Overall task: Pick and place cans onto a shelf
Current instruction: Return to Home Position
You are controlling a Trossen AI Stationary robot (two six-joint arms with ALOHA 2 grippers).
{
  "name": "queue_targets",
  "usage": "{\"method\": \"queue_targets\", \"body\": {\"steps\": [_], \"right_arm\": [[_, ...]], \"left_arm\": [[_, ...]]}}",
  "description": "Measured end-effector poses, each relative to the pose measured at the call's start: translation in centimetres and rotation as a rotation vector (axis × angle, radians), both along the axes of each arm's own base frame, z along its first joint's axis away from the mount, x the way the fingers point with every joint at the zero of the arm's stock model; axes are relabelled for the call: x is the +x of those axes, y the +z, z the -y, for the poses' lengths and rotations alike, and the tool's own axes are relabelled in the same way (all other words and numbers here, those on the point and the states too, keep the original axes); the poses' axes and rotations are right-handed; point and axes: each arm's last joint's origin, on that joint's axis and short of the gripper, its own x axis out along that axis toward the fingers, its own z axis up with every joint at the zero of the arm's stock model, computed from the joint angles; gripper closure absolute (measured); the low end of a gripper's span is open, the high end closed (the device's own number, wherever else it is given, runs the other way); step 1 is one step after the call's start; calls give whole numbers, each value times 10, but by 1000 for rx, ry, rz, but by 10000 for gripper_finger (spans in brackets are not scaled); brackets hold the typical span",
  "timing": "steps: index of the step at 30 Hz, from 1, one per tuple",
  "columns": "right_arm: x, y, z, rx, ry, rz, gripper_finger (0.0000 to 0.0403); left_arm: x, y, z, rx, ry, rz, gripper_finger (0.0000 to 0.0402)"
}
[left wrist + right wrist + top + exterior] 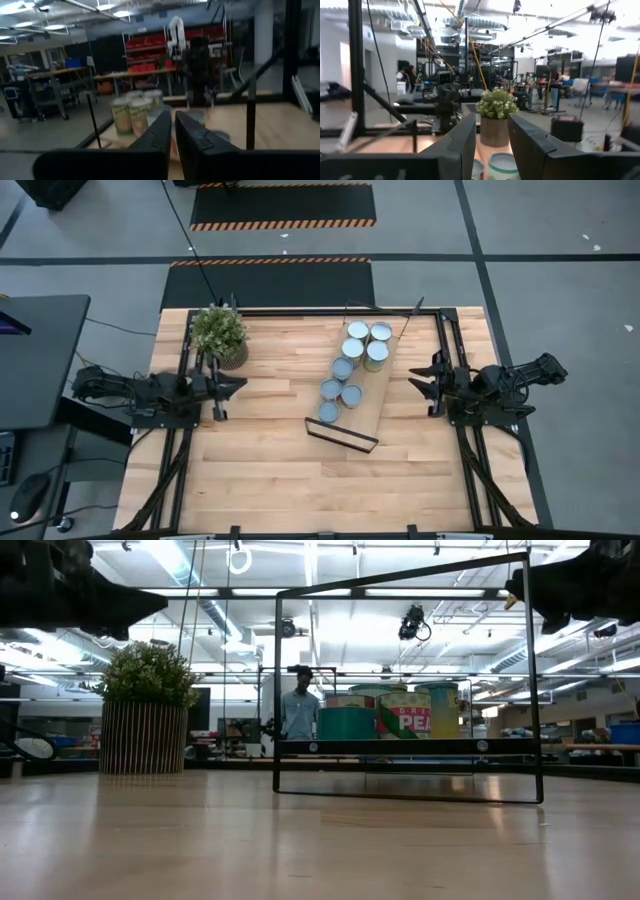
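Several cans point(351, 370) with pale round tops stand on the light-wood shelf point(372, 402), which lies slanted on the table right of the middle. Its black wire frame point(408, 795) shows in the low view, with the cans point(395, 715) on the board behind it. My left gripper point(238, 385) hangs shut and empty above the table's left side, pointing toward the shelf. My right gripper point(415, 380) hangs open and empty above the right side, facing the shelf. The cans also show in the left wrist view point(132, 112) and the right wrist view point(502, 165).
A potted green plant point(218, 335) stands at the far left of the table, near my left gripper. Black frame rails point(300, 311) run along the far edge and both sides of the table. A person point(298, 705) stands in the room beyond the table.
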Motion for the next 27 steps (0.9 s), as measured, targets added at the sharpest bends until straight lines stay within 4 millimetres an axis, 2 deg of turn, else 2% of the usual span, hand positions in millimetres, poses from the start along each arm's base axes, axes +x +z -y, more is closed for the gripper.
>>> {"method": "queue_targets", "body": {"steps": [5, 8, 22, 27], "right_arm": [[0, 0, 0, -208, -60, -41, 280], [0, 0, 0, -245, -71, -49, 281], [0, 0, 0, -241, -69, -47, 280], [0, 1, 0, -79, -19, -9, 281]], "left_arm": [[1, -4, 0, 11, 0, -45, 365], [1, -4, 0, 10, 0, -42, 364], [1, -4, 0, 10, -1, -42, 363], [1, -4, 0, 10, -1, -42, 363]]}}
